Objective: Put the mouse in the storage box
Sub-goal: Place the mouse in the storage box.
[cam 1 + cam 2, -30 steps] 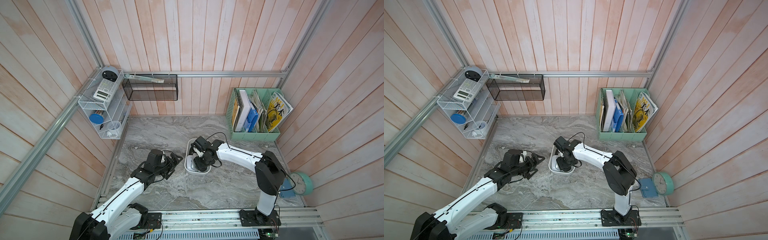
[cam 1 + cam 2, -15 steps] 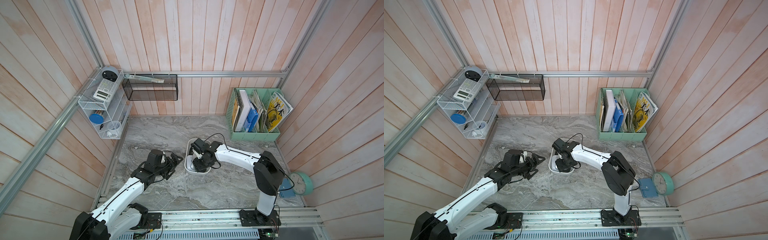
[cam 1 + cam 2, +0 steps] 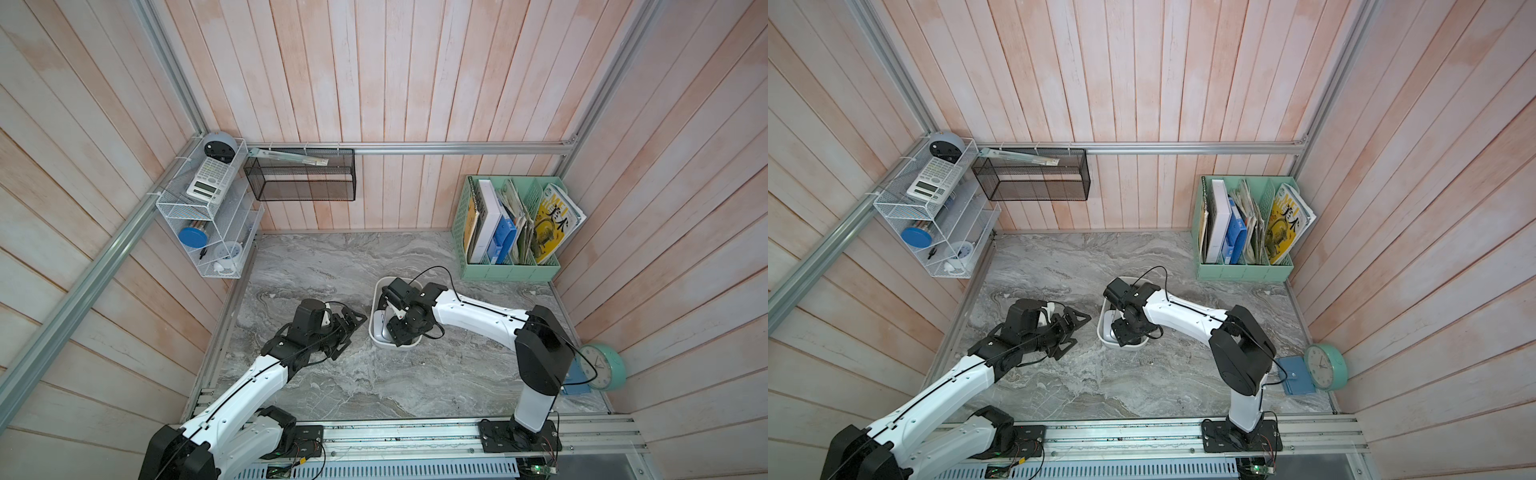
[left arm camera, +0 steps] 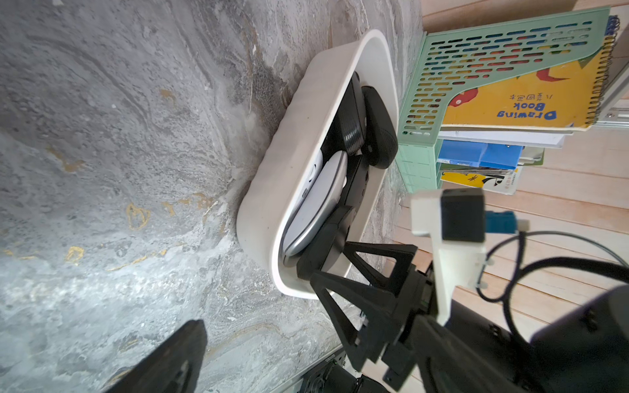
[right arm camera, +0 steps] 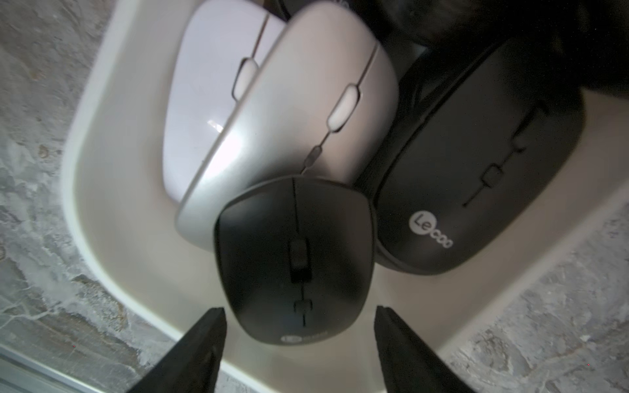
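Observation:
The white storage box (image 3: 375, 293) stands mid-table; its wall also shows in the left wrist view (image 4: 289, 170). A black mouse (image 5: 296, 258) lies inside it, resting partly on a silver mouse (image 5: 299, 119), beside a white mouse (image 5: 211, 85) and a flatter black mouse (image 5: 476, 170). My right gripper (image 5: 299, 316) hovers over the box's near end, seen in both top views (image 3: 401, 330) (image 3: 1127, 332). It is open, with a gap between each fingertip (image 5: 200, 354) and the black mouse. My left gripper (image 3: 351, 336) is wide open and empty, just left of the box.
A mint-green file holder (image 3: 511, 266) with books stands at the back right. A black mesh basket (image 3: 299, 178) hangs on the back wall and a white wire shelf (image 3: 208, 216) on the left wall. A teal clock (image 3: 600, 368) and a blue block (image 3: 575, 380) sit near the right arm's base.
The right gripper has shifted slightly left over the box and its jaws have spread off the black mouse. The left arm has stayed still.

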Available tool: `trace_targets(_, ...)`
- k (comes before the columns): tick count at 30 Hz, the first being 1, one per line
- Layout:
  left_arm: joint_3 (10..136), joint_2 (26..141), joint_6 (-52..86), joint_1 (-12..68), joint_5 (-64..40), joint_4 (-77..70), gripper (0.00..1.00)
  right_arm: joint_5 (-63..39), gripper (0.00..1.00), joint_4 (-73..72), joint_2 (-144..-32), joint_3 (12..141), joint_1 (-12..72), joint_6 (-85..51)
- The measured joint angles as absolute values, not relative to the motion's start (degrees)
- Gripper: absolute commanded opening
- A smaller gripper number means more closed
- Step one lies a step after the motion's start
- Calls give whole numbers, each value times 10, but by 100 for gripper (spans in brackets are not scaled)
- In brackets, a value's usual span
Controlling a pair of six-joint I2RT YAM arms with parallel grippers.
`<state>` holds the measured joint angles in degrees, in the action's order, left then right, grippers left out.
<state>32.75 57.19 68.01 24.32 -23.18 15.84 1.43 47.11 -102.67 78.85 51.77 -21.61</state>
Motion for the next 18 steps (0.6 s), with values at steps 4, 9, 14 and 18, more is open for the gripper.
trace_targets(4, 328, 572, 679, 244, -237, 158, 100, 16, 76, 479, -994, 788, 521, -223)
trace_targets(9, 329, 591, 678, 272, -238, 150, 100, 25, 76, 481, -977, 788, 521, -225)
trace_targets(14, 377, 625, 646, 316, -234, 179, 100, 47, 76, 491, -964, 788, 520, -224)
trace_targets(18, 475, 648, 585, 327, -232, 239, 100, 93, 78, 500, -919, 787, 507, -225)
